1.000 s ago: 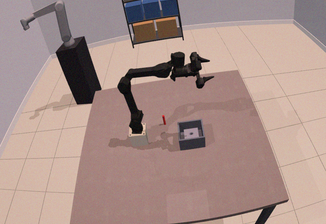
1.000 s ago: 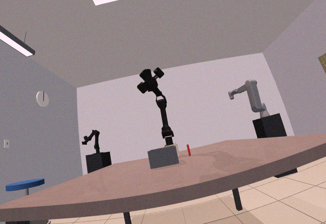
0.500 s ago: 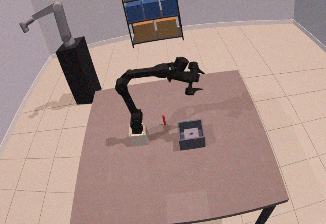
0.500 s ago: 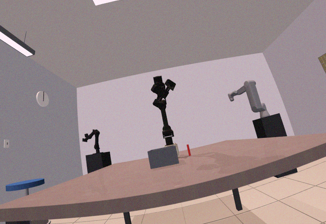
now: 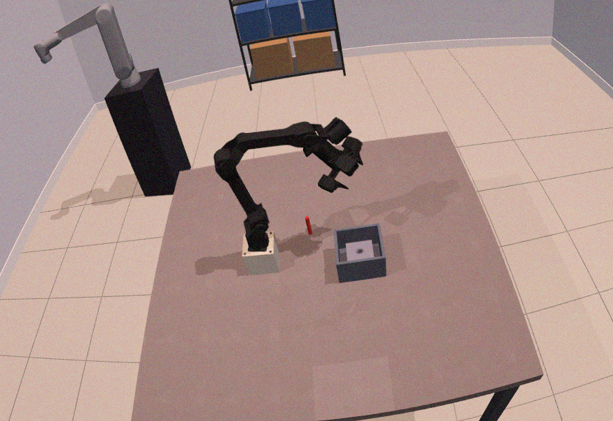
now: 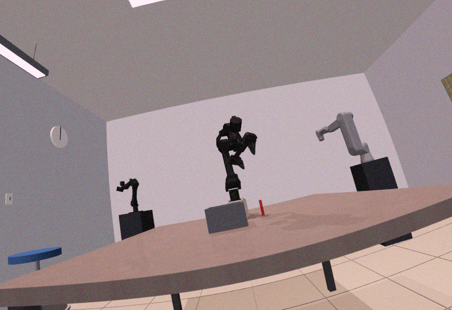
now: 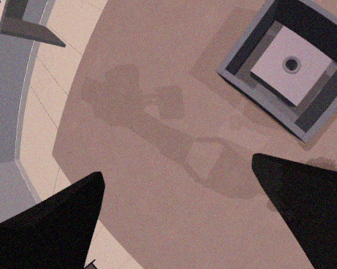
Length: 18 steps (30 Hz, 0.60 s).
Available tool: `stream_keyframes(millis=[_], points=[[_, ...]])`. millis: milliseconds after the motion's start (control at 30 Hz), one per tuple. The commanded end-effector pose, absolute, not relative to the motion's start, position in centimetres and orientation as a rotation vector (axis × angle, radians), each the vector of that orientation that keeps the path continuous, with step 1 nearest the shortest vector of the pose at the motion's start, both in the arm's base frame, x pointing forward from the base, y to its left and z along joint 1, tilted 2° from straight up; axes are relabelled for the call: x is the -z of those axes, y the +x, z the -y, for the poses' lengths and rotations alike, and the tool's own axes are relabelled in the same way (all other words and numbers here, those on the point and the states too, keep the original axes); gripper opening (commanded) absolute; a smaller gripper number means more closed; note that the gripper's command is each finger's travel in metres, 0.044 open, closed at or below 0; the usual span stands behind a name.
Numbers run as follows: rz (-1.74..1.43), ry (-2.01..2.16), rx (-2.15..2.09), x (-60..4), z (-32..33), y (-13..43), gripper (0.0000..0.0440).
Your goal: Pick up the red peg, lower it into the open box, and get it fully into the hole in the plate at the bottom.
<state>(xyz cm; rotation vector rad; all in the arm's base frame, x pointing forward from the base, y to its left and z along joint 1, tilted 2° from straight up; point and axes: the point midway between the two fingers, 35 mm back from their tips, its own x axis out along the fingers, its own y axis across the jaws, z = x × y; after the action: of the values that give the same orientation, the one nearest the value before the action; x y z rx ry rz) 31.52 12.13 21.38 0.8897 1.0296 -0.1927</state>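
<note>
Pale tiled floor around a brownish-pink bench (image 5: 247,346) (image 6: 164,255) (image 7: 151,233), with a black-framed shelf rack (image 5: 246,70) beyond its far edge and a grey robot arm (image 5: 112,42) (image 6: 349,133) on a black pedestal (image 5: 143,134) (image 6: 374,175) past the far left corner in the top view. Well in from the bench edges, a red peg (image 5: 308,225) (image 6: 261,208) standing upright, between the pale arm base (image 5: 262,264) (image 6: 245,204) and the open grey box (image 5: 361,269) (image 6: 227,218) (image 7: 261,105), apart from both. Inside the box, a light plate (image 5: 351,248) (image 7: 272,68) with its round hole unfilled. High above the bench, toward the far edge from the peg, a black gripper (image 5: 354,176) (image 6: 249,161) (image 7: 180,171), tilted downward, fingers spread wide, with nothing between them.
</note>
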Motion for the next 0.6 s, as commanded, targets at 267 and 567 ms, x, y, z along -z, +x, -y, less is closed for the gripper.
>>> stream_keyframes(millis=[267, 567], points=[[-1.287, 0.842, 0.524, -14.6, -12.8, 23.3, 0.0440], [-1.382, 0.775, 0.751, -10.6, -12.6, 18.9, 0.0440]])
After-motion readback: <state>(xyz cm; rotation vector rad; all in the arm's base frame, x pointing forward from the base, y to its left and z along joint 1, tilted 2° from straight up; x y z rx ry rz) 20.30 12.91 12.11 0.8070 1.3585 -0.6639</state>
